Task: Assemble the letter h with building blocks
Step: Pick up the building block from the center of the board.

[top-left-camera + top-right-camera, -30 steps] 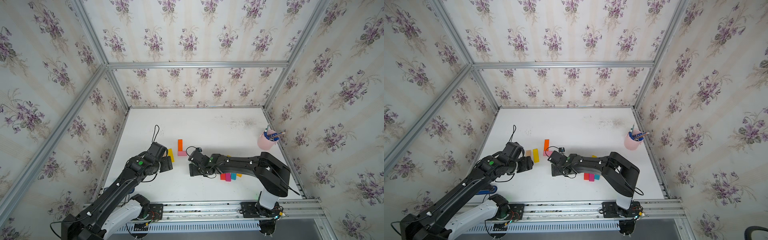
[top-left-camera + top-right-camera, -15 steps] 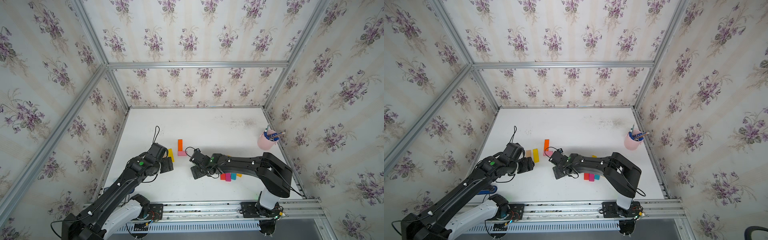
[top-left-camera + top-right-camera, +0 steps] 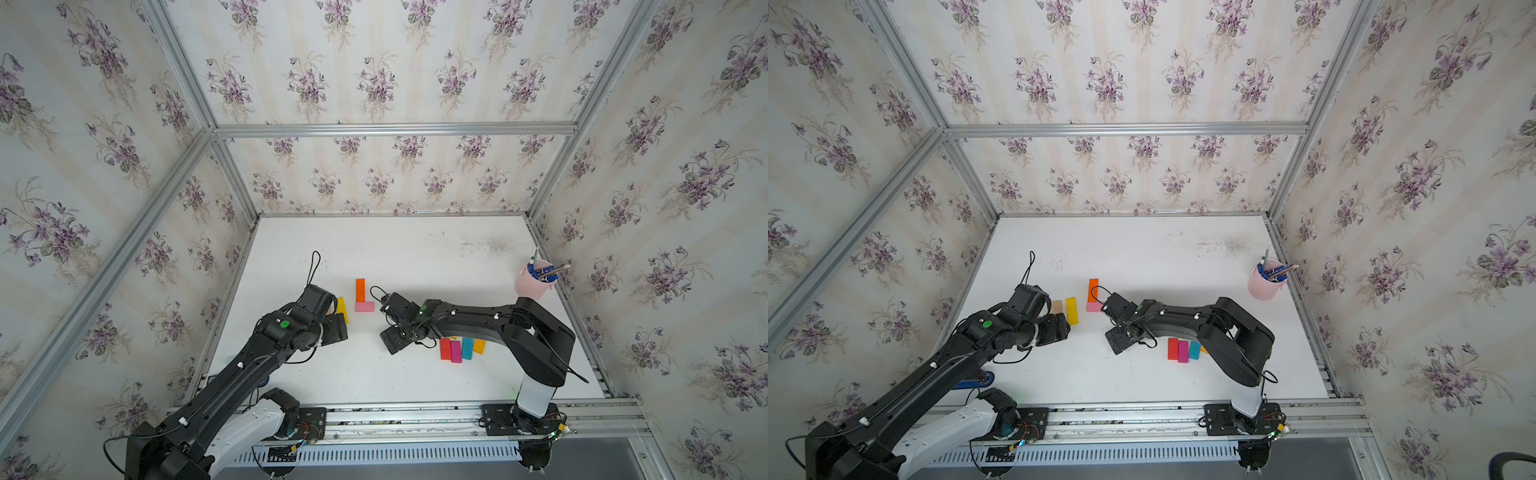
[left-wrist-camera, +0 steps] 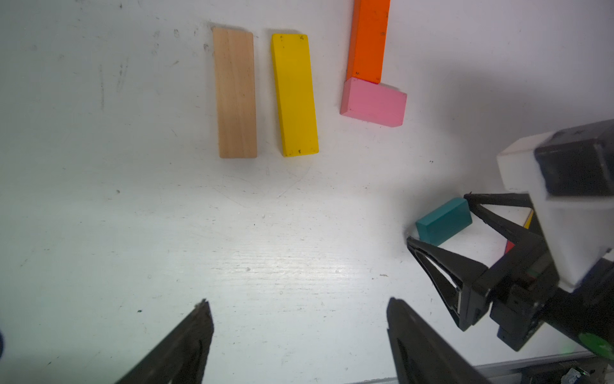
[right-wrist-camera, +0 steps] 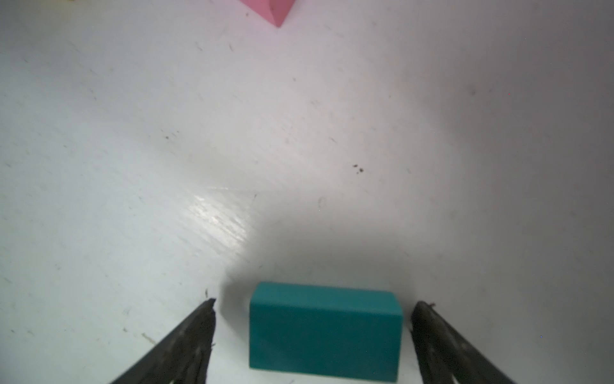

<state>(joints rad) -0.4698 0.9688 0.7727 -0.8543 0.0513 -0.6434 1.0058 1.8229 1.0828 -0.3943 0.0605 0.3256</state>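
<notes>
My right gripper (image 5: 314, 304) is open around a short teal block (image 5: 324, 329) that lies on the table, with a gap on each side of the block. In the left wrist view the same teal block (image 4: 443, 221) sits between those fingers. My left gripper (image 4: 299, 304) is open over bare table, short of a tan block (image 4: 236, 93) and a yellow block (image 4: 294, 96). An orange block (image 3: 360, 289) stands end-on against a pink block (image 3: 364, 306), forming an L. Red (image 3: 445, 348), magenta (image 3: 456, 351), light blue (image 3: 467, 347) and amber (image 3: 478, 345) blocks lie side by side under the right arm.
A pale pink cup (image 3: 532, 282) with blue pens stands at the table's right edge. Papered walls with metal rails close in the white table (image 3: 415, 257) on three sides. The arms' bases are fixed to the front rail (image 3: 415, 409).
My right gripper has turned and has hardly shifted. The left arm has hardly moved.
</notes>
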